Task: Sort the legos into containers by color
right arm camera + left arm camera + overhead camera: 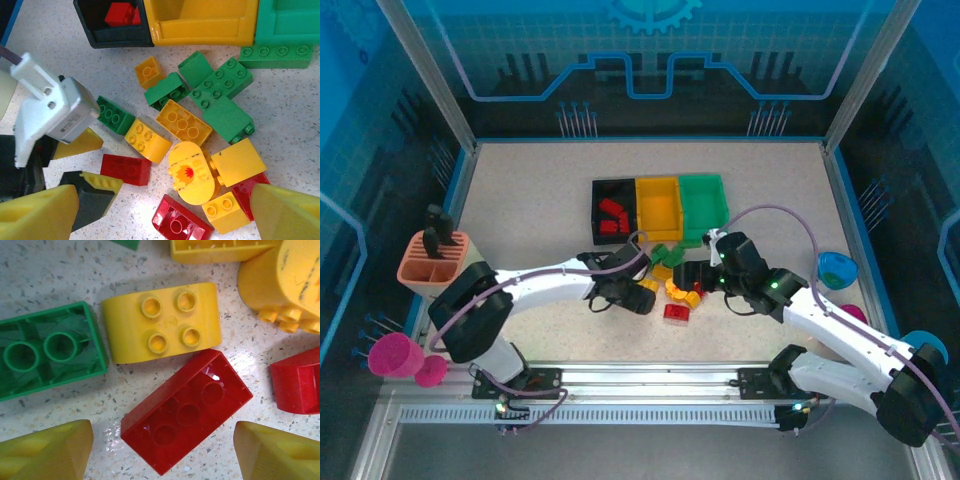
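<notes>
A few red legos (pixel 612 216) lay in the black bin (pixel 595 203); yellow bin (pixel 658 203) and green bin (pixel 704 198) looked empty. The other legos (pixel 182 122) littered the counter (pixel 520 200). Left gripper (pixel 161 450) and right gripper (pixel 162 212) gaped, empty.

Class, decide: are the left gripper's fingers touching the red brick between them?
Apart. Left wrist view shows bare table between the red brick and both fingers.
</notes>
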Controlling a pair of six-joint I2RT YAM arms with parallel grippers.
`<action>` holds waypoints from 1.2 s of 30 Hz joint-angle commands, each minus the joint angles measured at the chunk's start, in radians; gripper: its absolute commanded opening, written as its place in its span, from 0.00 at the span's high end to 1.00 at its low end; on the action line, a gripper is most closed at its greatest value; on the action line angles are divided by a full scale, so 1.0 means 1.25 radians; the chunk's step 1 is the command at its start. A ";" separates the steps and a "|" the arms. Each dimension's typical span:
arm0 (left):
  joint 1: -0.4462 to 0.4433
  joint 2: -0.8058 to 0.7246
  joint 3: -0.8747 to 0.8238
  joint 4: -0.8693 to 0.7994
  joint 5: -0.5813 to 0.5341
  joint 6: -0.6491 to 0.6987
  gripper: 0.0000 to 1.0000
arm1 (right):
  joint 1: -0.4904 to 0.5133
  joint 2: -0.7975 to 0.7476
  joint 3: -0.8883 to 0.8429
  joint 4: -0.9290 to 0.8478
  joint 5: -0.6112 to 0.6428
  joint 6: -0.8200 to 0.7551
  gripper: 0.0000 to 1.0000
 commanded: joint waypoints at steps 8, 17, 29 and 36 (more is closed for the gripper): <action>-0.027 0.047 0.038 0.005 0.023 0.019 0.24 | -0.004 -0.011 -0.008 0.014 -0.019 -0.009 0.10; -0.096 0.075 0.053 -0.002 0.020 -0.010 0.25 | -0.003 -0.011 -0.012 0.015 -0.013 -0.006 0.10; -0.116 0.130 0.100 -0.086 -0.087 -0.009 0.55 | -0.004 -0.024 -0.018 0.013 -0.006 -0.001 0.11; -0.134 0.068 0.109 -0.116 -0.110 -0.020 0.59 | -0.005 -0.039 -0.018 0.000 0.008 -0.003 0.11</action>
